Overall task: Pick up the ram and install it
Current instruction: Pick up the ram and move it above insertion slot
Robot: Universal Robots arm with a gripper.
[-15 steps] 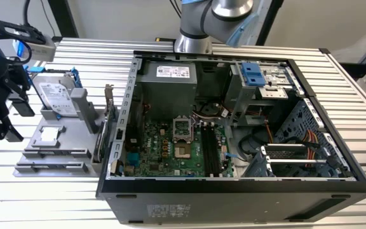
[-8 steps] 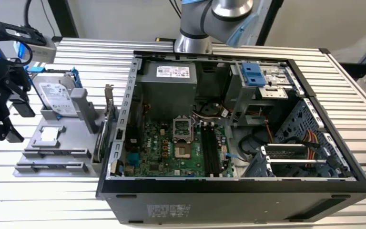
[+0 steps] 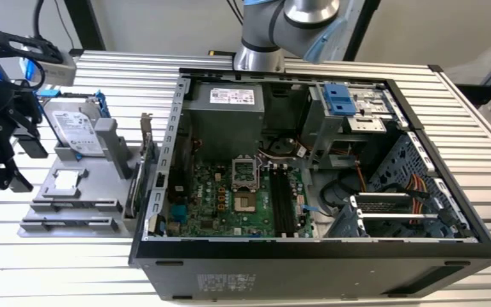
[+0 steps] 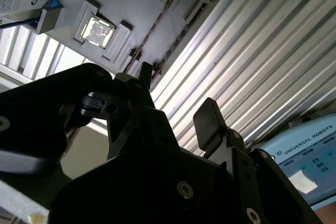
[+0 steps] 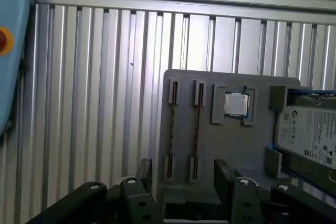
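Ram stick (image 5: 196,128) stands on edge in the gray holder tray (image 5: 231,145), beside a second. Gripper (image 5: 185,182) hovers above, spread wide and empty; centring over one stick, square to its faces, seems wise.

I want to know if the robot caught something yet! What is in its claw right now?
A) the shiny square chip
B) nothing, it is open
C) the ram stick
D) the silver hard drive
B: in the first wrist view the claw has its fingers apart with nothing between them, and the gray holder shows through the gap.
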